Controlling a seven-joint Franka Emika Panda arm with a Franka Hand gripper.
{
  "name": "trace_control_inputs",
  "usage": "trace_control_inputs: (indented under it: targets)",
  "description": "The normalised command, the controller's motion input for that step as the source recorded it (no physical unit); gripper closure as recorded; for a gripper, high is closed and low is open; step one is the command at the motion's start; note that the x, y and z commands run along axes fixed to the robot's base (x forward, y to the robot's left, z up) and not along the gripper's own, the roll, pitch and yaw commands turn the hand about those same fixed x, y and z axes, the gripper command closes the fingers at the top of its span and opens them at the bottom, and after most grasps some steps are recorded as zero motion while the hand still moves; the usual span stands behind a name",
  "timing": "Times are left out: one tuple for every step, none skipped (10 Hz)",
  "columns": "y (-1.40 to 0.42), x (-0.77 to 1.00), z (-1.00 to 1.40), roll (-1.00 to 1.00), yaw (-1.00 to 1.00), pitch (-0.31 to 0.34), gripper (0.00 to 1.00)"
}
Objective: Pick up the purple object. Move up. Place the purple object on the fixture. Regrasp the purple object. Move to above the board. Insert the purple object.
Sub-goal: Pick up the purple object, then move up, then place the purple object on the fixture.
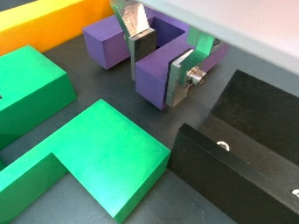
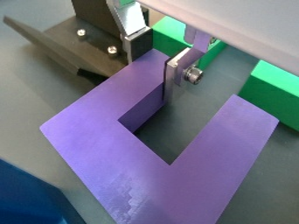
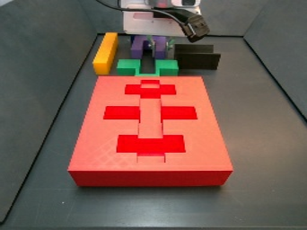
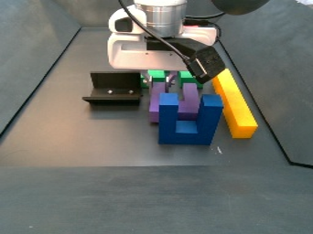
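A: Purple plastic between silver plates: the gripper (image 1: 163, 63) is down at the far end of the floor, its two fingers (image 1: 180, 79) straddling one prong of the purple object (image 1: 152, 54).

B: Clenched on it?

A: It looks like it. In both wrist views the dark pads sit flush against the two faces of that prong, so the fingers are grasping the purple object (image 2: 152, 140). In a side view the block (image 4: 163, 102) rests low among its neighbours, and I cannot tell if it has left the floor.

B: What lies around it?

A: In a side view the fixture (image 4: 113, 90) stands at about nine o'clock from the purple object, near but apart. A blue U-shaped block (image 4: 188, 119) sits just beside it at five o'clock, a green block (image 4: 159, 79) peeks out at twelve, and an orange bar (image 4: 233, 102) runs along at three.

B: And the board?

A: From the other side, the red board (image 3: 180, 144) fills the near floor, with the purple object (image 3: 149, 48) at twelve o'clock from it, behind the green block (image 3: 146, 66). The fixture (image 3: 199, 59) is at one o'clock, the orange bar (image 3: 106, 52) at eleven.
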Motion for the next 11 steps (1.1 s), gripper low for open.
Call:
trace_control_inputs:
  targets:
    - [0.0, 0.0, 0.0, 0.0, 0.0, 0.0, 1.0]
    - [0.0, 0.0, 0.83, 0.0, 0.0, 0.0, 1.0]
    - [-0.02, 0.06, 0.87, 0.0, -0.02, -0.022, 1.0]
    - [-0.02, 0.01, 0.69, 0.01, -0.02, 0.02, 1.0]
    - [-0.01, 0.02, 0.28, 0.04, -0.02, 0.007, 1.0]
    - [0.0, 0.0, 0.0, -0.02, 0.0, 0.0, 1.0]
    - [-0.01, 0.02, -0.12, -0.13, 0.0, -0.077, 1.0]
    - [0.0, 0.54, 0.0, -0.64, -0.16, -0.103, 1.0]
    - [0.0, 0.64, 0.39, -0.86, -0.12, -0.009, 1.0]
    - [-0.06, 0.72, 0.55, -0.78, -0.04, 0.0, 1.0]
    - [-0.17, 0.85, 0.44, -0.6, 0.0, 0.069, 1.0]
